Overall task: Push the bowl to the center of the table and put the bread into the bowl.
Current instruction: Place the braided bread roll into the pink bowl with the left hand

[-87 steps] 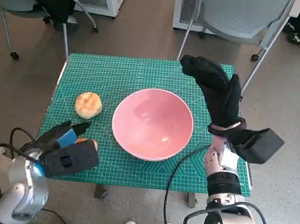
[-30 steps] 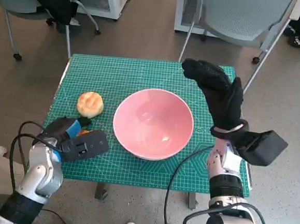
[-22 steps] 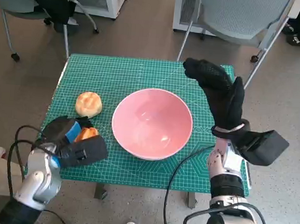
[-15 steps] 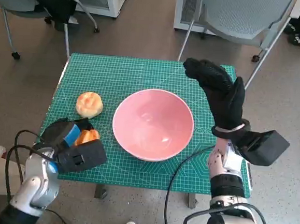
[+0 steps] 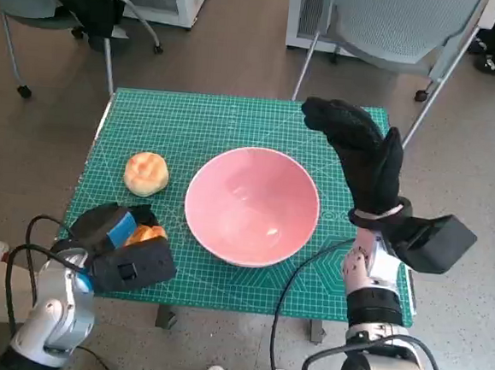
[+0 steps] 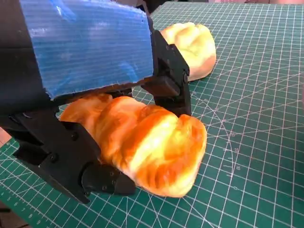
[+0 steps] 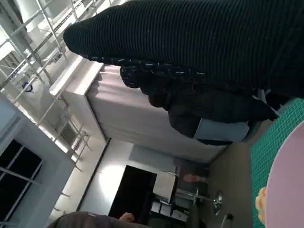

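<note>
A large pink bowl (image 5: pixel 252 204) sits near the middle of the green cutting mat (image 5: pixel 218 123). A pale round bread roll (image 5: pixel 145 173) (image 6: pixel 190 43) lies on the mat left of the bowl. My left hand (image 5: pixel 111 230) (image 6: pixel 85 71) is at the mat's front left and grips an orange-brown bread (image 5: pixel 145 233) (image 6: pixel 142 145) between its black fingers (image 6: pixel 168 78), low over the mat. My right hand (image 5: pixel 361 155) in its black glove is raised above the mat's right side, fingers apart, holding nothing. The bowl's rim (image 7: pixel 289 185) shows at the edge of the right wrist view.
A grey chair (image 5: pixel 397 30) stands behind the table on the right, another chair with dark cloth (image 5: pixel 69 0) at the back left. The mat's front edge (image 5: pixel 221 303) lies close to my left hand. A person (image 7: pixel 190 102) sits beyond the table.
My left hand has closed round the orange-brown bread and drawn slightly toward the front edge. The right hand has stayed raised, and the bowl and pale roll have not moved.
</note>
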Tool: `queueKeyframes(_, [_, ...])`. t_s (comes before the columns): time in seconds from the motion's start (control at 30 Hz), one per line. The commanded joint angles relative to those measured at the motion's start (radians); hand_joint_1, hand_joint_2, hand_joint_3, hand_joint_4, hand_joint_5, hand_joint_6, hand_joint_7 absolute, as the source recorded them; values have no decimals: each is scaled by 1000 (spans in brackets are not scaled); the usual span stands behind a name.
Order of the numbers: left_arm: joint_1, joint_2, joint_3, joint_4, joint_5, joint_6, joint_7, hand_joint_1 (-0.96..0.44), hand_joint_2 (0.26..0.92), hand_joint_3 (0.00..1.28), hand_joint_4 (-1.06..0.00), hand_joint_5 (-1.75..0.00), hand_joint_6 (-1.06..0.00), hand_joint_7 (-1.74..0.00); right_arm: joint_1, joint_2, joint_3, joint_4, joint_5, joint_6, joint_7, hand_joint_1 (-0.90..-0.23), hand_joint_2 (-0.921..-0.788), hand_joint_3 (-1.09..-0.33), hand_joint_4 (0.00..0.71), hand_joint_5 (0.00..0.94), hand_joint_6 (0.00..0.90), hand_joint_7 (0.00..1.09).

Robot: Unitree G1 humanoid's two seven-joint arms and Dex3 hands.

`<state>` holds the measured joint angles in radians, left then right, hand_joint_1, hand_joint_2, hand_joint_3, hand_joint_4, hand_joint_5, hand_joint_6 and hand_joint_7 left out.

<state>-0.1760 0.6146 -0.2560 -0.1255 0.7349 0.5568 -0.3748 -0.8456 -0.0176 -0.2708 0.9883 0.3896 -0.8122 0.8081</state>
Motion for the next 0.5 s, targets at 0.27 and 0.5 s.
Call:
queueKeyframes(0.27, [22,4,28,-84,1,4,-23,2,666,491,-714,-1342,-719,-990,9,2,2,18,1,13,8,-645,-921,-880,51,1,58,136])
queueKeyframes(0.5, [6,17,50,-152,15,3,-41,6,593,625,-682,-1448,-758,-945,5,-1,0,28,0,11,7,-644,-921,-881,51,1,55,140])
